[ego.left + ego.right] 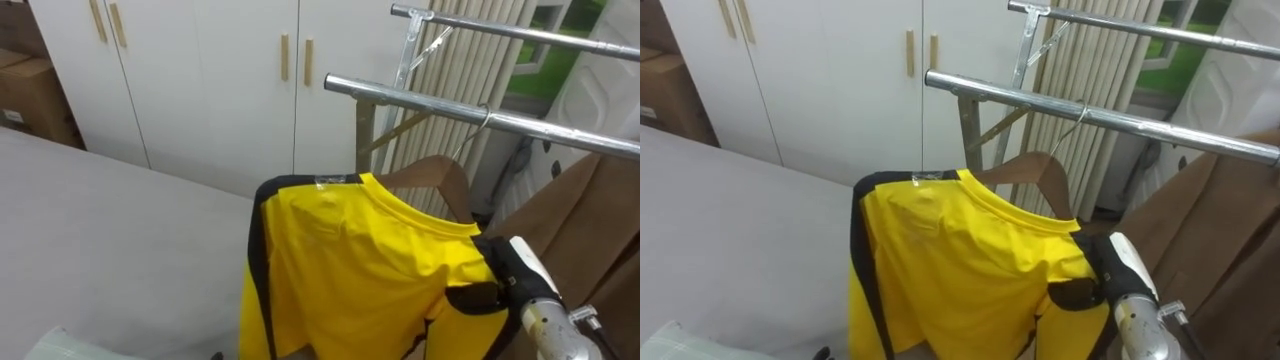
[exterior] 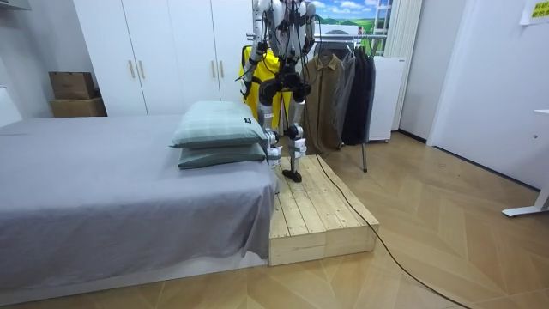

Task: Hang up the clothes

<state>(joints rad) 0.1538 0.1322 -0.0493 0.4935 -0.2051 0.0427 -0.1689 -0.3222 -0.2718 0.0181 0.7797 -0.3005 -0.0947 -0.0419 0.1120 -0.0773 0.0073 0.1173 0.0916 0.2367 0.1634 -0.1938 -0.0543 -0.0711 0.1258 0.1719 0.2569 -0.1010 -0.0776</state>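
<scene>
black robot hand (image 1: 497, 272), white wrist shell, shiny silver forearm.

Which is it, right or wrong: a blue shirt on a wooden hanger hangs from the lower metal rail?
Wrong in colour: the left eye view shows the shirt yellow with black trim, not blue. It does sit on a wooden hanger hooked over the lower metal rail.

White wardrobe (image 2: 163, 51) stood along the far wall, cardboard boxes (image 2: 73, 93) sat left of it, two pillows (image 2: 219, 135) lay stacked on the grey bed (image 2: 103, 197), wooden platform (image 2: 317, 215) lay beside it
</scene>
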